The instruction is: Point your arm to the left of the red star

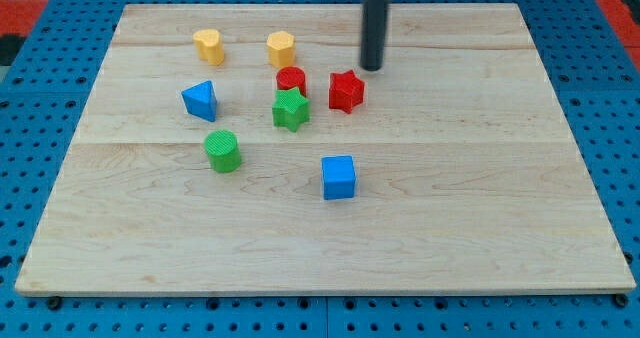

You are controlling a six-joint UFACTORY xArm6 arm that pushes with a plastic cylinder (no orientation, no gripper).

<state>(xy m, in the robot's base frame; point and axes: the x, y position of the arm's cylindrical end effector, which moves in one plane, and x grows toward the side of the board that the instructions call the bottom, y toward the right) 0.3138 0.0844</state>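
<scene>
The red star [346, 90] sits on the wooden board [480, 208] right of the middle, toward the view's top. My tip [372, 68] is just above and to the right of the red star, a small gap apart. A red cylinder [291, 79] stands to the left of the star, with a green star [290, 109] right below it. The rod comes down from the view's top edge.
A yellow heart-like block [209, 45] and a yellow hexagonal block [281, 49] lie near the top. A blue triangular block [200, 100] is at the left, a green cylinder [222, 150] below it, and a blue cube [338, 176] lies below the red star.
</scene>
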